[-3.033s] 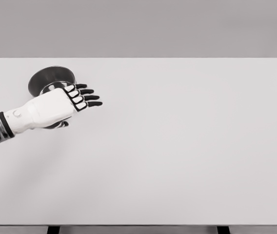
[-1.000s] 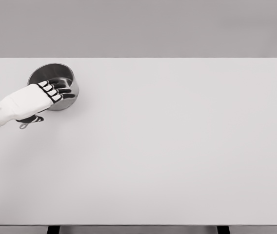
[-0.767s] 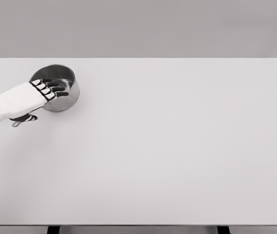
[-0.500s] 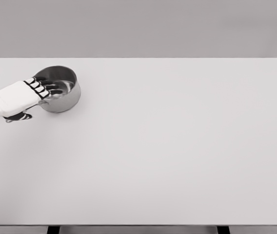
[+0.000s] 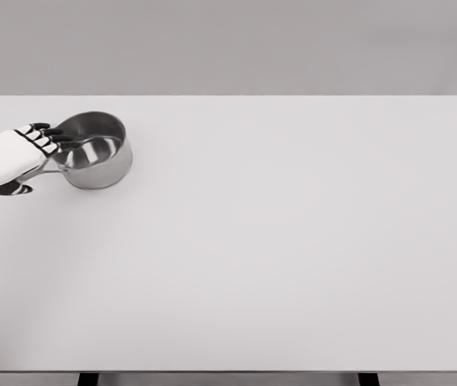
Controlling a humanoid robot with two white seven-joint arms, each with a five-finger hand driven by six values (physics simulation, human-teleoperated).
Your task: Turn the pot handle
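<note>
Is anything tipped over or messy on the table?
Nothing stands out. The pot sits upright and looks empty near the table's far left corner, with no spill visible. The left hand is beside it, over where the handle would be.

You are looking at an evenly lit, bright render with soft, diffuse light and no hard-edged shadows anywhere. The wide white rectangular table (image 5: 293, 241) reads as a flat pale field, slightly greyer toward its near edge. The round shiny steel pot (image 5: 93, 149) throws only a faint, blurred shadow on the surface at its base, and its inner wall carries muted highlights and dark reflections rather than harsh glare. The white left hand with black fingers (image 5: 11, 159) shows its black thumb as a small dark patch on its near side. Edges look slightly soft throughout, and you see straight table lines with no bending at the borders.
</note>
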